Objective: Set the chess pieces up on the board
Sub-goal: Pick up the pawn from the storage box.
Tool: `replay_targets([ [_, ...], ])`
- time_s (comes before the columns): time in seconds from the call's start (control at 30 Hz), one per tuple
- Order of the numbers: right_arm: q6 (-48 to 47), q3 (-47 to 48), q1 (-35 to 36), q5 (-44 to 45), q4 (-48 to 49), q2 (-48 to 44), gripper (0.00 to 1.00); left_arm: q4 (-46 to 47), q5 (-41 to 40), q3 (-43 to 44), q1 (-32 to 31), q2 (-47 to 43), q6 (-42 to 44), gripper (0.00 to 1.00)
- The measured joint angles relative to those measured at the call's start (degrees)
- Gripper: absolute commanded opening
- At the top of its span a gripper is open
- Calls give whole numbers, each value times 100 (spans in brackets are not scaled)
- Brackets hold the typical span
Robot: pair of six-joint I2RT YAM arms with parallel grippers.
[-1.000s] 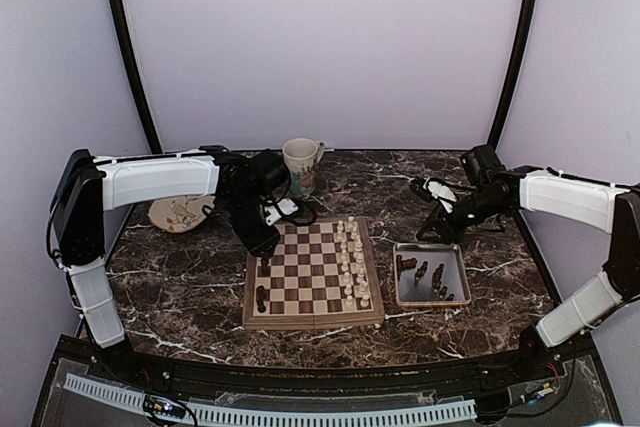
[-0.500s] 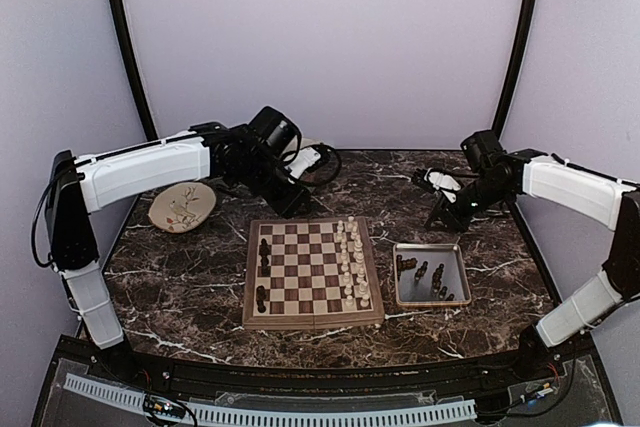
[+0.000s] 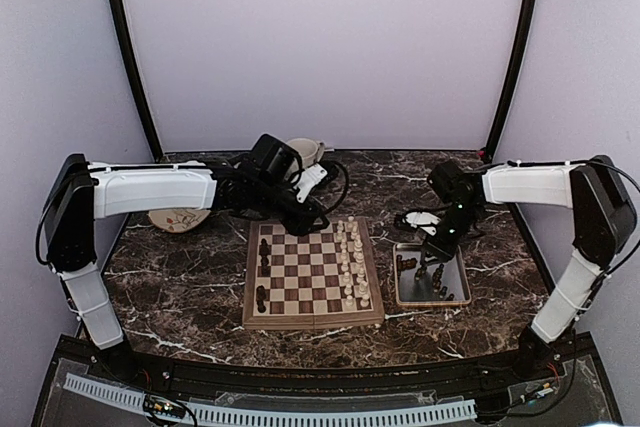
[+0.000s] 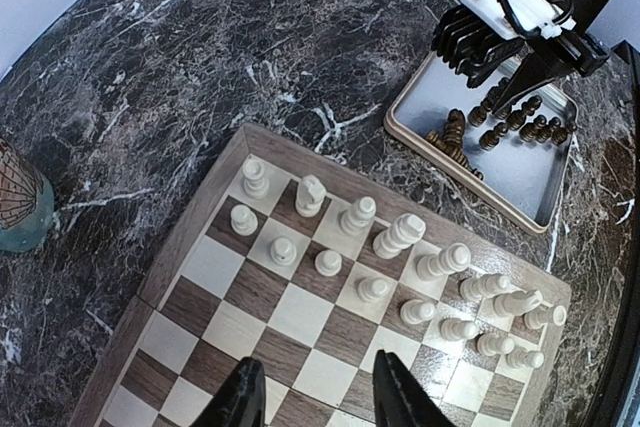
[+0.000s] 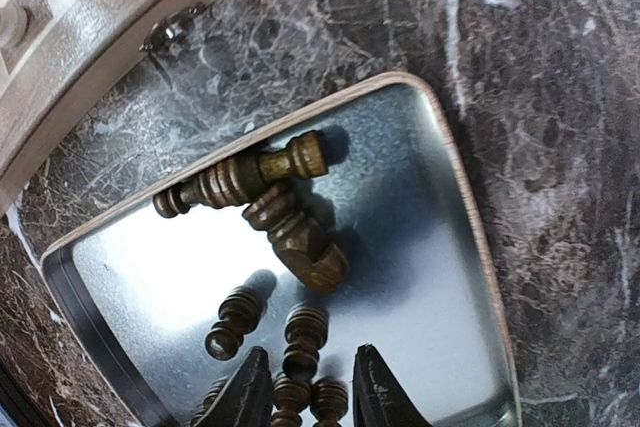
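My right pincer (image 5: 310, 392) has dropped over the tray (image 5: 400, 207), fingers apart astride dark pieces (image 5: 300, 237); my left pincer (image 4: 315, 397), apart and empty, hangs over the board (image 4: 300, 312), whose left edge carries a few more.

Board (image 3: 305, 278): wooden, checkered, pale-bordered, laid flat on the desk (image 3: 180, 277).
Dark pieces (image 3: 264, 252): a few stood upright along the board's left files.
Remainder: held in the tray (image 3: 432, 304); two laid sideways, others upright.
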Motion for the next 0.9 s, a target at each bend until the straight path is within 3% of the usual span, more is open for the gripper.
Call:
replay_targets([
  [0.17, 17, 2, 90, 94, -85, 221, 26, 76, 0, -63, 2, -13, 0, 39],
  [0.27, 37, 4, 111, 136, -87, 273, 13, 103, -4, -63, 2, -70, 4, 39],
  [0.37, 98, 4, 111, 151, -107, 326, 6, 127, -4, -63, 2, -155, 7, 39],
  [0.9, 81, 579, -289, -492, -638, 258, 3, 175, -24, -63, 2, -205, 55, 39],
])
